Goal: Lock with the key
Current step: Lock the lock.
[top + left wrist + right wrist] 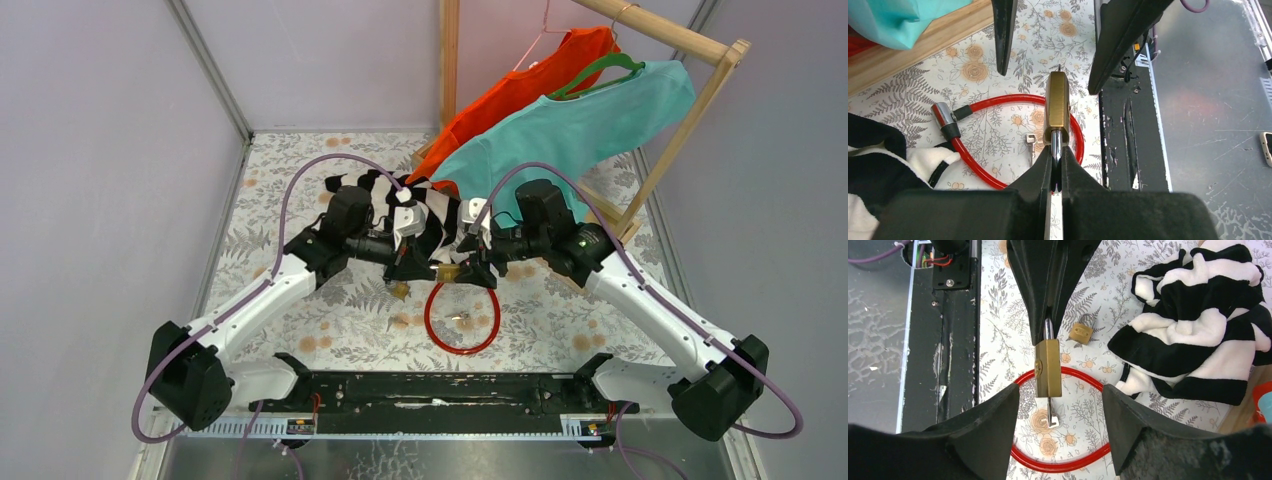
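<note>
My left gripper (1057, 152) is shut on the steel shackle of a brass padlock (1057, 105) and holds it above the table, with the body pointing toward the right arm. In the top view the padlock (448, 272) hangs between the two grippers. A silver key (1050, 414) sticks out of the bottom of the padlock (1048, 367). My right gripper (1060, 388) is open, with one finger on either side of the key and the lock's lower end, touching neither. The left gripper's fingers (1048, 290) show at the top of the right wrist view.
A red cable loop (462, 320) lies on the floral table below the padlock. A loose key (1030, 146) lies inside it. A small second padlock (1081, 332) sits near a black-and-white striped cloth (1198, 325). A wooden rack (690, 120) with orange and teal shirts stands at the back right.
</note>
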